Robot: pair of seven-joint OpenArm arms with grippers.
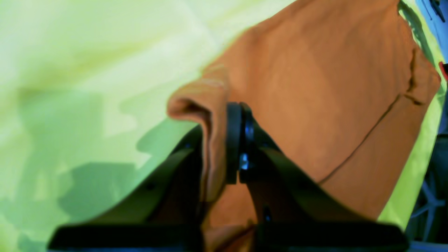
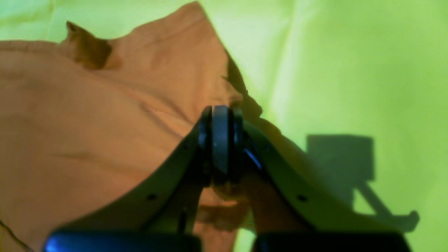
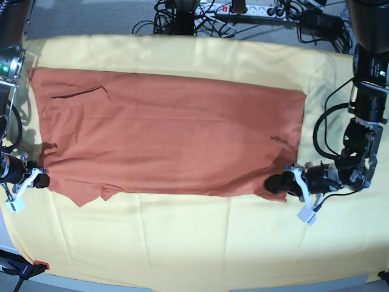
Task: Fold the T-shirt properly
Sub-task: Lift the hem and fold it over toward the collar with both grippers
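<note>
The rust-orange T-shirt (image 3: pixel 170 134) lies spread as a wide flat rectangle on the pale yellow cloth (image 3: pixel 182 243). My left gripper (image 3: pixel 281 182) is at the shirt's near right corner, shut on a bunched fold of it. Up close, the left gripper (image 1: pixel 239 115) has orange T-shirt (image 1: pixel 315 87) fabric pinched beside its pads. My right gripper (image 3: pixel 41 178) is at the near left corner, shut on the hem. In the right wrist view the right gripper (image 2: pixel 220 140) has its pads pressed together, with the T-shirt (image 2: pixel 87 122) running under and between them.
The yellow cloth (image 1: pixel 70 70) covers the whole table and continues right of the right gripper as yellow cloth (image 2: pixel 350 70). Cables and a power strip (image 3: pixel 243 9) lie behind the far edge. A small red-tipped object (image 3: pixel 36 266) sits at the near left corner.
</note>
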